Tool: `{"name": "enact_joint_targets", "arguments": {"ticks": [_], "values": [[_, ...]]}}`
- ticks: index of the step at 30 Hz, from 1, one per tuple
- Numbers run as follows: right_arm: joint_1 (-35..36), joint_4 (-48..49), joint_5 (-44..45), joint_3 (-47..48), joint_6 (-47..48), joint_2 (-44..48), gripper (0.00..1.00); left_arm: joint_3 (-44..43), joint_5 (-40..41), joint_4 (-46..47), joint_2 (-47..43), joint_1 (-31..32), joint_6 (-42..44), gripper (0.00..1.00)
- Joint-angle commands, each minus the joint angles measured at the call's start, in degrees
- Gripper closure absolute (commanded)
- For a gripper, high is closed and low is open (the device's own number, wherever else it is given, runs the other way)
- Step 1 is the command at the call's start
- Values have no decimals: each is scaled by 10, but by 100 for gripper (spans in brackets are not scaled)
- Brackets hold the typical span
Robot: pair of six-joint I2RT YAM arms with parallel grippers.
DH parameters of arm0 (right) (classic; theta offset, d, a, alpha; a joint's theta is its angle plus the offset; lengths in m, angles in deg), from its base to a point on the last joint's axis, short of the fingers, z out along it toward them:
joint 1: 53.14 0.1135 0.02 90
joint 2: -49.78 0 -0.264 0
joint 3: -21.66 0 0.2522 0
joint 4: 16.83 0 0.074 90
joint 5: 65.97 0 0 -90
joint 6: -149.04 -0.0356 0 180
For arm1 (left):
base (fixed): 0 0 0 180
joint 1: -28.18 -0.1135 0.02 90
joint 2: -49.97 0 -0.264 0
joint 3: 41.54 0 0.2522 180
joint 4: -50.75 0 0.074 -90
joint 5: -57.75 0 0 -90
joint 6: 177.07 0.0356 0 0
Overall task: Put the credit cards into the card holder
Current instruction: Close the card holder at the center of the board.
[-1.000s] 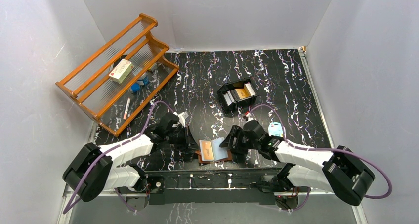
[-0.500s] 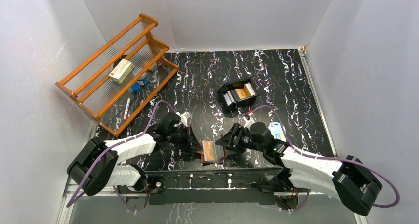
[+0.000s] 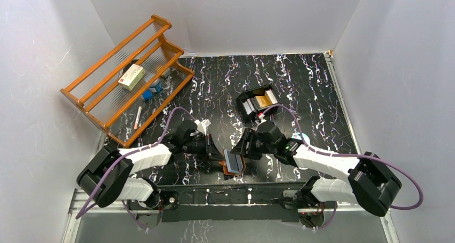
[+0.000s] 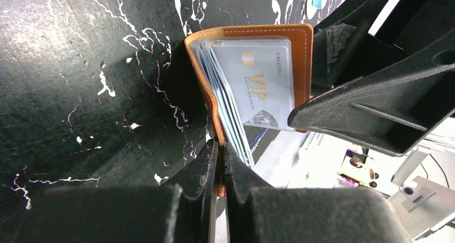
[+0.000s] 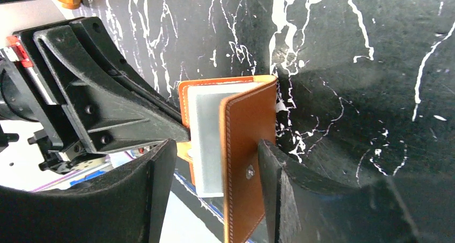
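Standing on edge and half folded, the card holder [image 4: 302, 50] sits right between the two sets of fingers, with a grey-silver card [image 4: 263, 87] marked VIP tucked in one of its clear sleeves. The left gripper [image 4: 220, 154] is pinched tight on the near edge of the brown leather cover, with nothing but that cover between its pads. The right gripper [image 5: 214, 146] straddles the holder from the opposite side with its jaws wide apart. The flap bearing the round snap [image 5: 249, 171] lies just inside one finger, seemingly touching it, while the other finger stands a little clear of the sleeves. Beyond the right fingers, a black tray [image 3: 242, 101] holds more credit cards [image 3: 263, 100]. A wooden rack [image 3: 126, 79] stands well past the left fingers on the table [image 3: 311, 76].
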Motion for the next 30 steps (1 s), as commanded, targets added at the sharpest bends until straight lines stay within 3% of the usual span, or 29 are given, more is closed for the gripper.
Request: {"name": "enact_joint_targets", "arguments": {"ticks": [1,10,16,20,24,30], "values": [[10,-51,32,38,36,2,33,-16,-42,31,5,3,-5,100],[48,-100,55,83,56,-40,37,-20,-76,94,13,3,-18,95],[54,-99,58,84,54,-50,33,-15,-102,141,45,6,-22,95],[58,-121,82,90,57,-50,38,-5,-111,176,49,7,-24,96],[60,-129,91,96,58,-44,53,12,-120,217,59,6,-14,95],[66,-146,109,108,64,-45,80,30,-140,283,96,7,-2,87]]}}
